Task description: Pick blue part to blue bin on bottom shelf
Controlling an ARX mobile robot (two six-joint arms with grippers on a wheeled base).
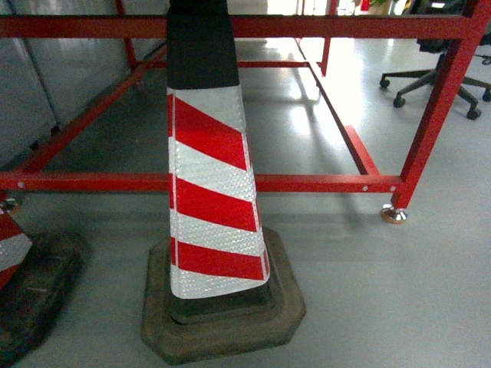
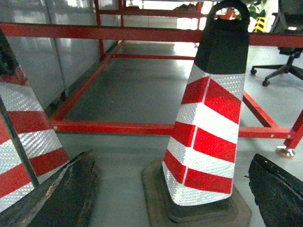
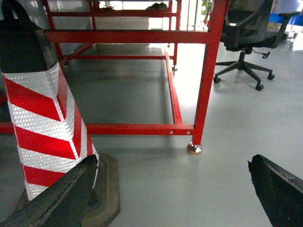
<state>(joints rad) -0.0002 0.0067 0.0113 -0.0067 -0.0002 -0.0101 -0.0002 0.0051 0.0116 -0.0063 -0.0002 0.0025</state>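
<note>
Neither the blue part nor the blue bin appears in any view: both pincers, left (image 2: 168, 189) and right (image 3: 173, 189), hang spread and empty above the grey floor (image 1: 383, 291), facing a striped traffic cone (image 1: 211, 184) before a red frame (image 1: 322, 182).

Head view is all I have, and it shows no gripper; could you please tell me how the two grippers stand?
Observer: The left gripper is open and empty, its fingers framing the striped cone.
Operator: And the right one, please?
Observer: The right gripper is open too and holds nothing, with grey floor between its fingers.
Operator: My view cuts off the cone's top. What is up there?
Observer: A black loop handle crowns its black cap.
</note>
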